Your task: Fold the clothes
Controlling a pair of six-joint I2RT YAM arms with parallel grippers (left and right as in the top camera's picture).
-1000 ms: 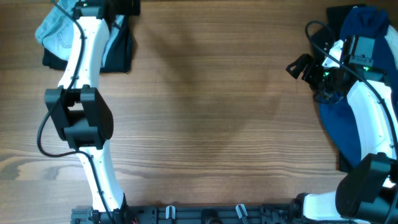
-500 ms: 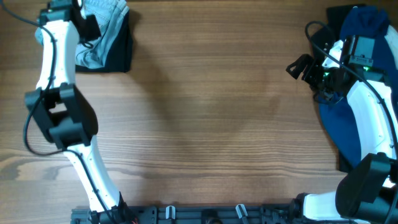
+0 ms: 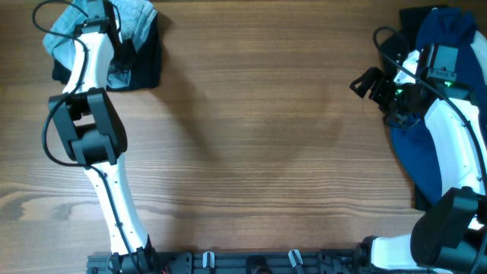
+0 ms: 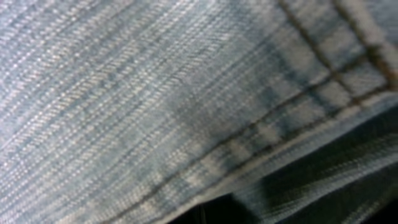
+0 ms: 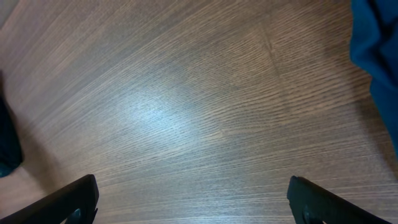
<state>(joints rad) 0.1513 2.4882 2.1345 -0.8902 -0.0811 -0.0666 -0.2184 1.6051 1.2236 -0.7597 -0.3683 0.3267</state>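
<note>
The clothes lie in two heaps. At the table's far left corner, pale blue denim jeans point(image 3: 131, 15) lie crumpled over a black garment point(image 3: 146, 67). My left gripper point(image 3: 103, 14) is down in the jeans and shut on the denim. A stitched seam of the jeans point(image 4: 249, 134) fills the left wrist view, and the fingers are hidden. A navy garment point(image 3: 415, 148) is heaped at the right edge under my right arm. My right gripper point(image 3: 368, 82) hangs open over bare wood beside the navy garment point(image 5: 378, 56), its fingertips point(image 5: 73, 200) far apart with nothing between them.
A black garment point(image 3: 415, 19) lies under the navy one at the far right corner. The wooden table point(image 3: 259, 129) stretches between the two heaps. A rail with clips point(image 3: 251, 260) runs along the near edge between the arm bases.
My left gripper has gone from open to shut in the jeans. The left arm swung about over the heap, and the denim shifted with it. The right arm has not moved.
</note>
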